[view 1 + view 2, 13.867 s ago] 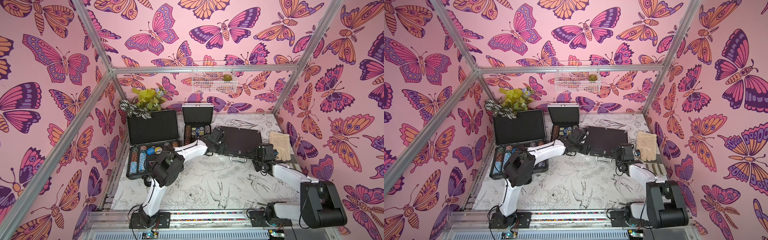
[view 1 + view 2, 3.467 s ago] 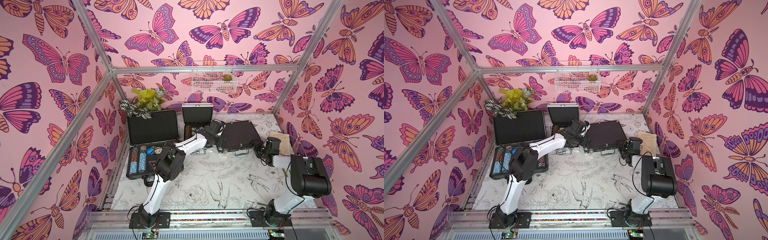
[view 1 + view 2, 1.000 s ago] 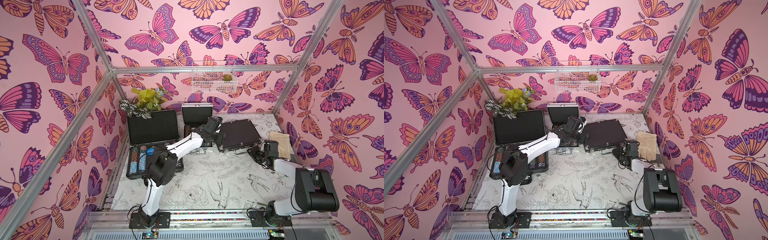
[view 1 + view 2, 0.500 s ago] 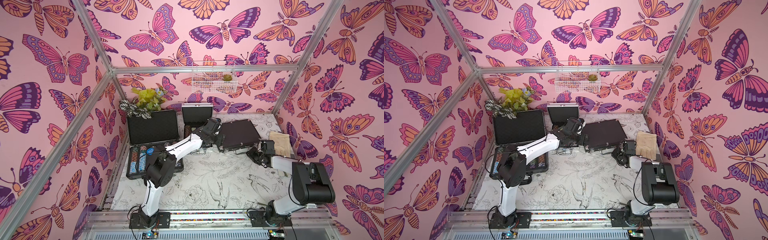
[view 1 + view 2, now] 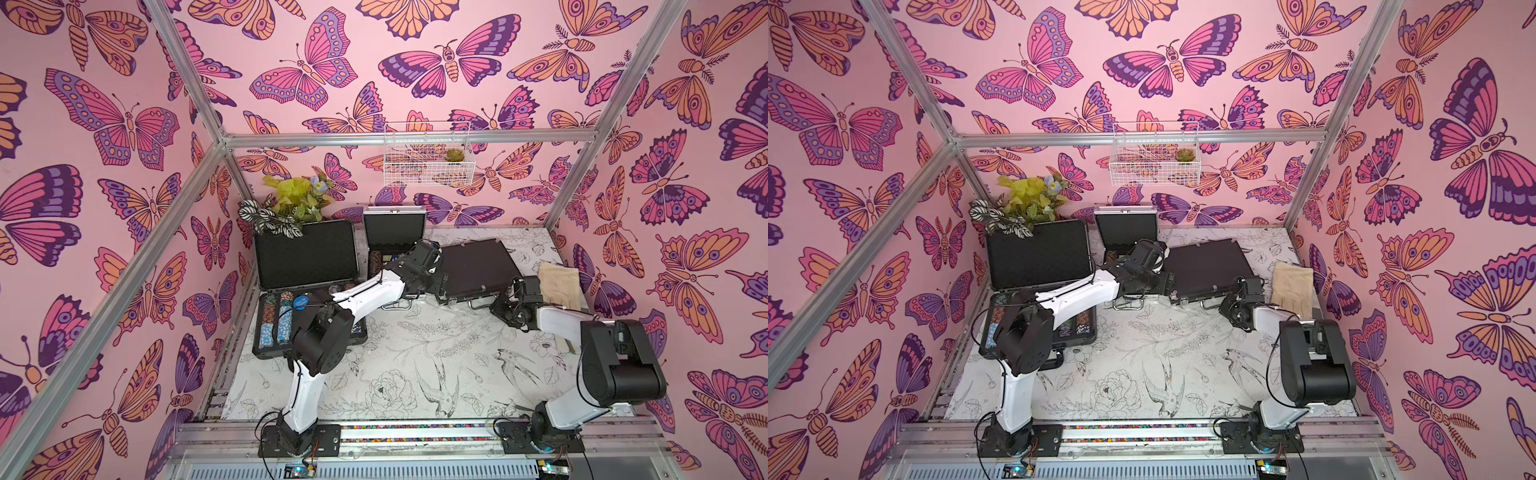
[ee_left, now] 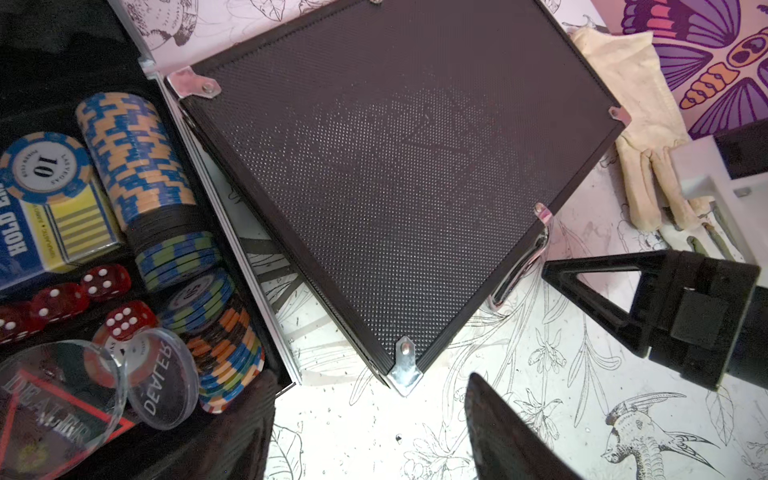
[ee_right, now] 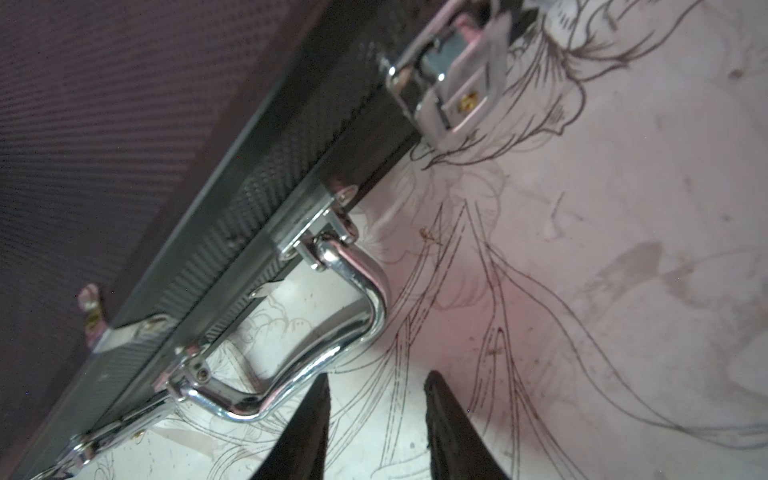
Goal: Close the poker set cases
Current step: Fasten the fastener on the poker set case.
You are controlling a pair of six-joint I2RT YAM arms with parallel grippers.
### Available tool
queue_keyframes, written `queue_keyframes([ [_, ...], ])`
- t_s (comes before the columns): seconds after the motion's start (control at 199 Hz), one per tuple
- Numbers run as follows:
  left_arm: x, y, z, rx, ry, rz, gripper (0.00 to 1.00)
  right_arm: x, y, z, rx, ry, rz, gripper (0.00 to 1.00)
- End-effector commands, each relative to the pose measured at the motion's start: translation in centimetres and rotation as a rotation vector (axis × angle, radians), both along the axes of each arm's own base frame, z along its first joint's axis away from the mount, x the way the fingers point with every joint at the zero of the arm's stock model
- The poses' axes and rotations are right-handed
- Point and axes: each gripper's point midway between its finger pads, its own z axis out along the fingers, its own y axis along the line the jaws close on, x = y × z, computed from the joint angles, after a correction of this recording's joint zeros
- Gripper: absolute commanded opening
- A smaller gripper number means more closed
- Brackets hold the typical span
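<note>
My left hand [image 6: 374,386], spread wide and empty, hovers over the shut black case [image 5: 478,266] on the desk [image 5: 415,353]; my right hand [image 7: 378,374], narrowly parted and empty, sits beside its chrome handle [image 7: 353,340].

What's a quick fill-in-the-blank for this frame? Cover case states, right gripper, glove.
1. Of the three cases, only the wide black case is ____.
2. The large dark-grey case and the small silver case both stand ____.
3. The right gripper, near the black case's chrome handle, holds ____.
4. The beige glove lies to the robot's ____ of the black case.

Missing words: shut; open; nothing; right.
</note>
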Motion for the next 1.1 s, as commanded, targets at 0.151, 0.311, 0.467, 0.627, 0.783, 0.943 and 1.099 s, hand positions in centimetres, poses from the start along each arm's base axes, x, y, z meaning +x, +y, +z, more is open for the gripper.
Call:
queue_keyframes([
  [0.151, -0.2, 1.4, 1.0, 0.017, -0.022, 0.033, 0.73, 0.4, -0.1, 0.6, -0.025, 0.006, 0.034, 0.42],
  [0.311, -0.3, 2.0, 1.1, 0.021, -0.026, 0.040, 0.73, 0.3, -1.3, 1.2, -0.102, 0.031, 0.039, 0.43],
  [0.467, -0.4, 2.5, 1.1, 0.026, -0.024, 0.045, 0.73, 1.4, -1.9, 2.2, -0.152, 0.001, 0.053, 0.43],
  [0.627, -0.4, 2.9, 1.3, 0.025, -0.030, 0.051, 0.73, 3.0, -1.5, 2.6, -0.139, -0.032, 0.075, 0.43],
  [0.783, -0.4, 3.3, 1.1, 0.030, -0.028, 0.060, 0.73, 3.6, -2.4, 2.8, -0.130, -0.029, 0.026, 0.43],
  [0.943, -0.1, 3.4, 1.2, 0.033, -0.041, 0.060, 0.73, 4.0, -3.4, 4.4, -0.069, -0.096, -0.033, 0.47],
  [1.099, 0.5, 2.8, 1.3, 0.024, -0.044, 0.056, 0.73, 4.4, -3.7, 5.8, 0.022, -0.169, -0.107, 0.55],
])
